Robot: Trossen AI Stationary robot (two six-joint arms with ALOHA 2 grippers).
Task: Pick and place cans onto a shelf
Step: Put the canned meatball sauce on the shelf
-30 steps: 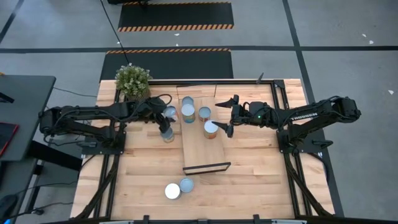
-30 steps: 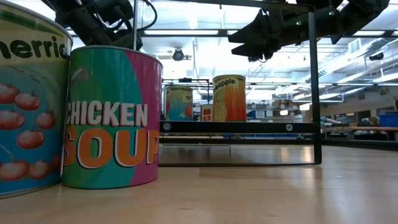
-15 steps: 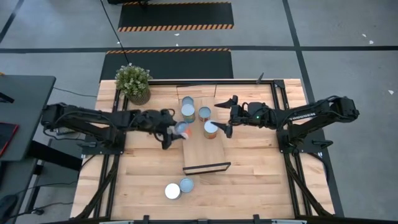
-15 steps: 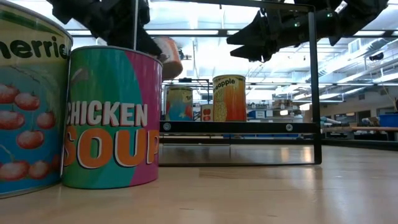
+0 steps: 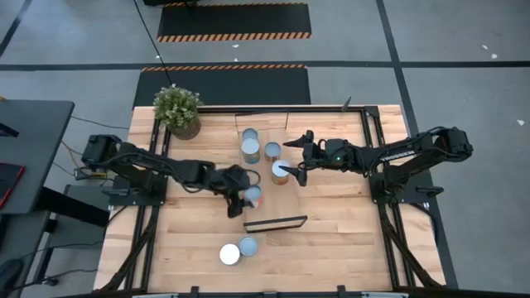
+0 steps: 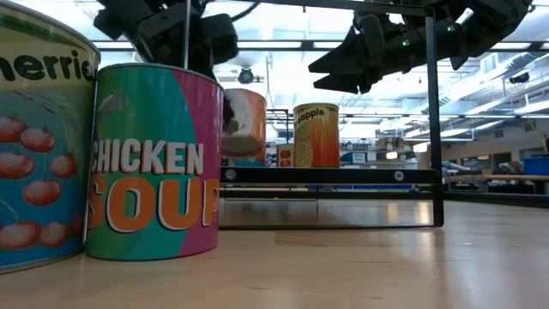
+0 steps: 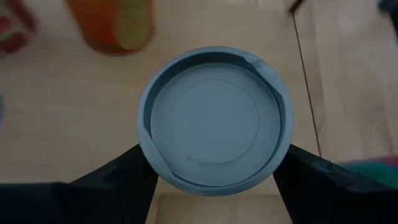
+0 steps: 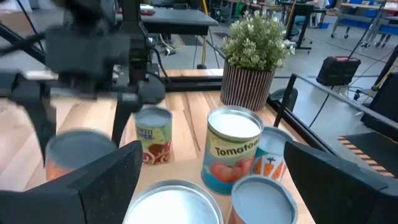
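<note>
1 orange-sided metal can (image 5: 252, 196) is pinched by the left gripper (image 5: 245, 197) over the pale wooden shelf board's (image 5: 267, 209) left edge, while the right gripper (image 5: 291, 157), fingers spread, hovers above 1 silver-topped shelf can (image 5: 279, 171).

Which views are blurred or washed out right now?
Left wrist view: the held can is sharp between the left gripper fingers, the background cans smeared. Right wrist view: the left arm is blurred. Low view: bright ceiling lights backlight the arms; the near chicken soup can is crisp.
</note>
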